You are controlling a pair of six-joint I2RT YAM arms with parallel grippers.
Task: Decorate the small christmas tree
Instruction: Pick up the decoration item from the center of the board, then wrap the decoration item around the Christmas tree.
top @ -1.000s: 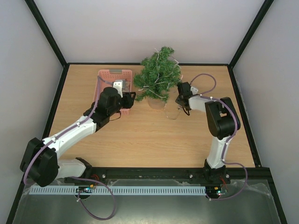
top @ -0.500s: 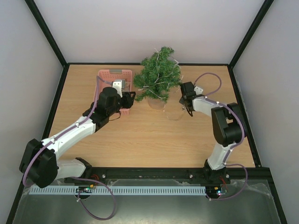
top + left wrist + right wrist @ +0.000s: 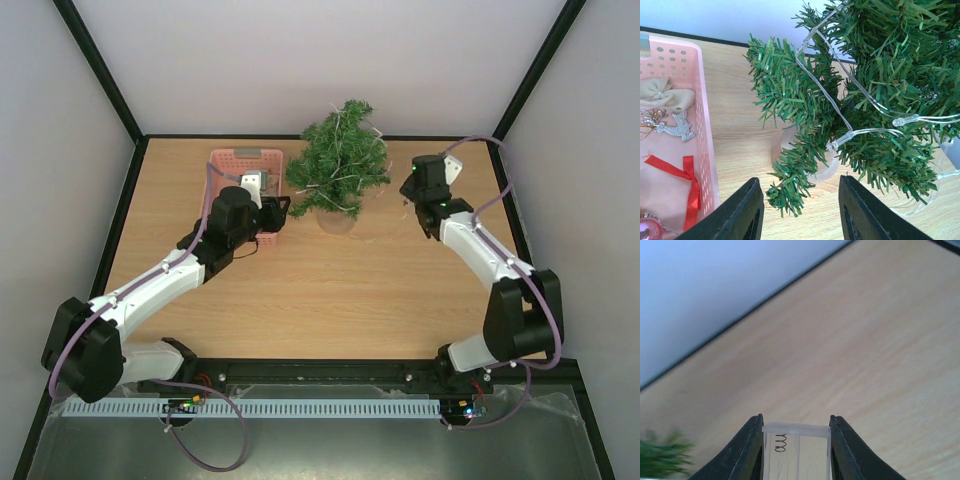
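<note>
Showing only at the wrist: clear case (image 3: 796, 452) in right hand (image 3: 796, 426).

The left arm (image 3: 160, 280) stretches low and diagonal toward the small christmas tree (image 3: 340, 160). Its left gripper (image 3: 800, 200) sits just short of the lowest branches, jaws apart, nothing between them. The right arm (image 3: 480, 250) reaches up along the tree's right side, right gripper (image 3: 796, 421) clamped on a clear battery box (image 3: 796, 452).
</note>
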